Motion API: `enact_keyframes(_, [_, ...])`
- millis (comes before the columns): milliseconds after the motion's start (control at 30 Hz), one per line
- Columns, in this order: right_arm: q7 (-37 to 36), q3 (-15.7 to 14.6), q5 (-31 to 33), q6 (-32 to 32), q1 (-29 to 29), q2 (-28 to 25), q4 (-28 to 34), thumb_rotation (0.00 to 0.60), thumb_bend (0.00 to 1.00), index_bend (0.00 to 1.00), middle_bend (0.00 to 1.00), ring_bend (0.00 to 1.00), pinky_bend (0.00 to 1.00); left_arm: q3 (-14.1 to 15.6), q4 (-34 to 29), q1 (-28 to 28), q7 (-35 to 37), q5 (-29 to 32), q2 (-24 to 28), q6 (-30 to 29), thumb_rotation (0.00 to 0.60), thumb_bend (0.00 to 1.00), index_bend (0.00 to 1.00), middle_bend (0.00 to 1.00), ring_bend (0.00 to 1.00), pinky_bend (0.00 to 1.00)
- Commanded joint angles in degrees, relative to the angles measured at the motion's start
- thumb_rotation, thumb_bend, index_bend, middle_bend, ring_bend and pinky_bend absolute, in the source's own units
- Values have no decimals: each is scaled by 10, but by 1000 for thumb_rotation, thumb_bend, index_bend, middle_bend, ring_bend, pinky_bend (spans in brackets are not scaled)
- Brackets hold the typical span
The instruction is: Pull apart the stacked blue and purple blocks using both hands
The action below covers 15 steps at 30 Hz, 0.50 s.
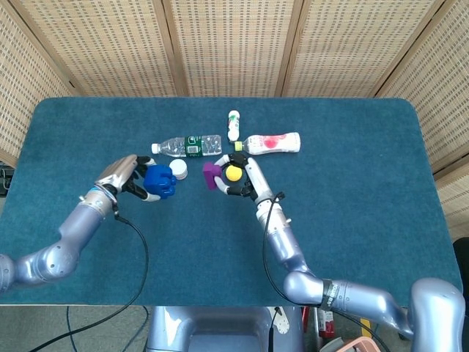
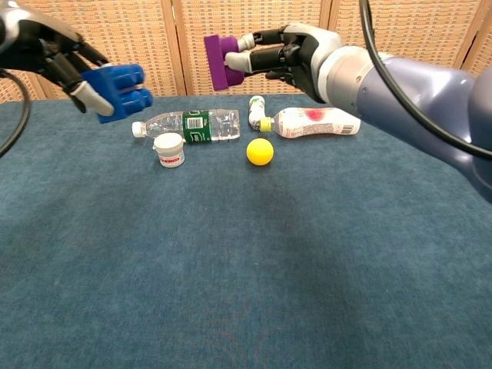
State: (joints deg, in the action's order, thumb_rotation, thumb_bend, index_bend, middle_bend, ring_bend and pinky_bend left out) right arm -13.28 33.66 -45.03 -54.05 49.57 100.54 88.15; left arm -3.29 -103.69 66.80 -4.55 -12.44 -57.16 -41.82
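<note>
Now | your left hand [image 2: 54,58] grips blue block [image 2: 121,91] at 9 o'clock | right hand [image 2: 296,52] clamps purple block [image 2: 219,61] at 12, blocks apart

**Bottles, jar and ball on the blue worktop**

A clear water bottle [image 2: 184,123] with a green label lies on its side on the teal worktop [image 2: 246,269]. At its 6 o'clock stands a small white jar [image 2: 169,150]. At 3 o'clock lie a white bottle with a red label [image 2: 315,121] and a small white bottle [image 1: 234,125]. A yellow ball [image 2: 260,151] rests nearby. Woven panels [image 1: 234,44] stand behind.
</note>
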Motion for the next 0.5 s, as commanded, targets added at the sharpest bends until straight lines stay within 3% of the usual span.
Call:
enact_keyframes(33, [5, -5, -3, 1, -4, -9, 1, 600, 434, 621, 655, 244, 0, 12, 16, -25, -3, -33, 16, 10, 600, 225, 639, 558, 354, 315])
enact_keyframes(167, [37, -35, -30, 0, -9, -29, -10, 600, 434, 621, 655, 244, 0, 37, 33, -56, -24, -85, 26, 5, 600, 226, 639, 539, 354, 315])
enact_keyframes(300, [89, -90, -80, 2, -13, -50, -32, 600, 434, 622, 655, 244, 0, 65, 54, -93, -53, -141, 15, -39, 600, 225, 639, 528, 354, 314])
enact_keyframes(500, [120, -133, -129, 2, -20, -66, -46, 600, 434, 622, 655, 244, 0, 77, 84, -132, -69, -181, -15, -84, 600, 225, 634, 505, 354, 296])
